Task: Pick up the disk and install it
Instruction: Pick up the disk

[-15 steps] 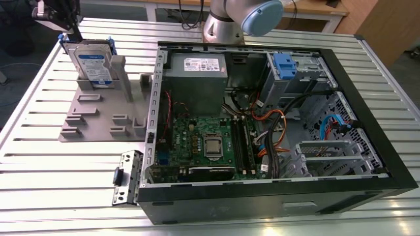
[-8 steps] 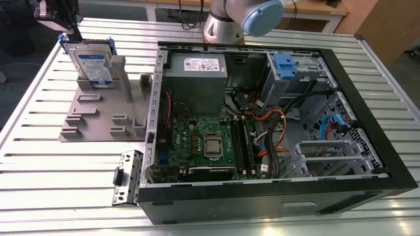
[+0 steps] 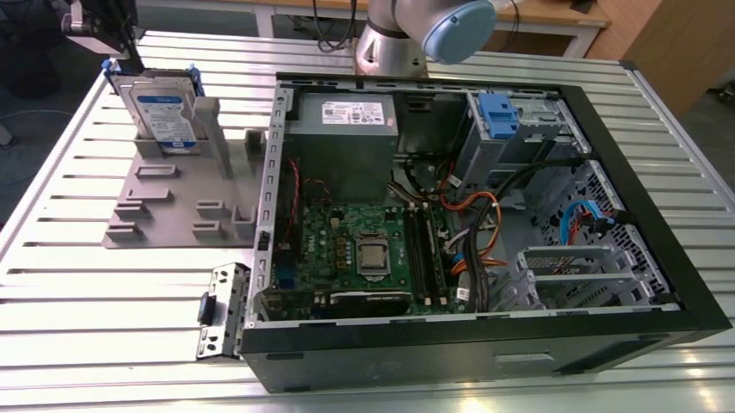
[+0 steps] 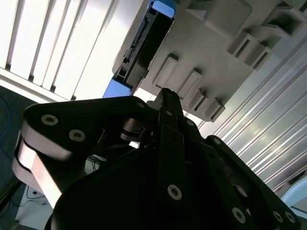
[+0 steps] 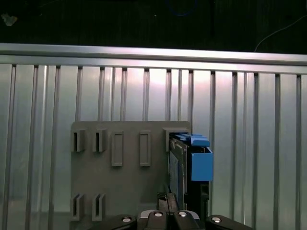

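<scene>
1. You find the flat silver hard-drive disk in its blue plastic carrier (image 3: 161,112) standing on edge in the grey plastic slotted holder (image 3: 161,211), at the exterior view's upper left.
2. The black gripper (image 4: 165,96) hangs just above it, closed on nothing.
3. Expect it to be stiff, dense, smooth and shock-sensitive. Pinch the flat faces near the top edge, not the flexible carrier.
</scene>
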Available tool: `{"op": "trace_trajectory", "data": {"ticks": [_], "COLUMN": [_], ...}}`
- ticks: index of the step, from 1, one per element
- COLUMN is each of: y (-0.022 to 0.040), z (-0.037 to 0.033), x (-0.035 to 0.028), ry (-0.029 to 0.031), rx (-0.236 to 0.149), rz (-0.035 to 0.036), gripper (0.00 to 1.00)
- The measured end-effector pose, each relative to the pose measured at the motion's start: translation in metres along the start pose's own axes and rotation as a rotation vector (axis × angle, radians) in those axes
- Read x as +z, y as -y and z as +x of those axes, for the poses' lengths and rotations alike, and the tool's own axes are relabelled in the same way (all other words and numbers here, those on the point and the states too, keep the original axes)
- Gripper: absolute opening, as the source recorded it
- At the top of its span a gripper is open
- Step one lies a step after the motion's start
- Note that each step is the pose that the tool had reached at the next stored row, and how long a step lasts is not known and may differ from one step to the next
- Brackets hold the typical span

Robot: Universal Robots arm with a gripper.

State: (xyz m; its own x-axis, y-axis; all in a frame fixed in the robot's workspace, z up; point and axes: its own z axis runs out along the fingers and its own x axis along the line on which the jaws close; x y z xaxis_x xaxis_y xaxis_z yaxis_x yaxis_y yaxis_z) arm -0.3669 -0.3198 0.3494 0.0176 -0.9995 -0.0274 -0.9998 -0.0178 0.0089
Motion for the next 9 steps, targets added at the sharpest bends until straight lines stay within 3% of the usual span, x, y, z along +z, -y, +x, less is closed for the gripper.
{"op": "trace_trajectory", "data": {"ticks": [5, 7, 9], "y": [0.0000, 0.0000, 0.0000], "z": [0.0000, 0.0000, 0.0000], "x": [0.0000, 0.0000, 0.0000], "ry": [0.0000, 0.0000, 0.0000], "rx": [0.000, 0.000, 0.000], "rz": [0.0000, 0.0000, 0.0000], "gripper": [0.16, 0.29, 0.35]}}
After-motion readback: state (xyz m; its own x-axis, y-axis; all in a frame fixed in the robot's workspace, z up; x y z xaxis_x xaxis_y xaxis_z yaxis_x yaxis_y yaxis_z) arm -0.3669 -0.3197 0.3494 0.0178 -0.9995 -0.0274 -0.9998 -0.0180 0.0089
